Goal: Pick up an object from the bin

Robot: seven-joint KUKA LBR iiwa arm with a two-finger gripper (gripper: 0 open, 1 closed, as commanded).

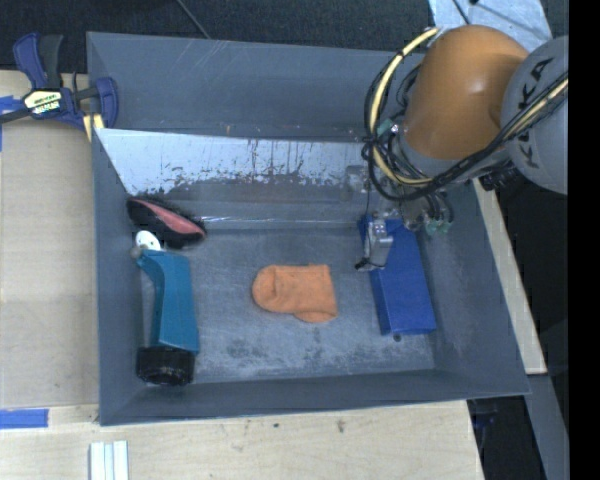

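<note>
At the left side of the grey bin a pink and black thing lies near the far wall, and just in front of it a teal tool with a black cap stretches toward the near wall. In the middle of the floor, apart from the rest, sits a soft orange lump. To the right lies a flat blue block, its long side running close to the right wall. The gripper stands over its far end, at the edge toward the orange lump; whether it is spread or pressed together I cannot tell, and nothing can be seen pinched in it. The risks, as I judge them, come from that block: it is flat and lies low on the floor, so a grip from above may find only its thin edges and slide off, or push it against the wall. Gripped at one end, it might also tip and slip out when lifted.
</note>
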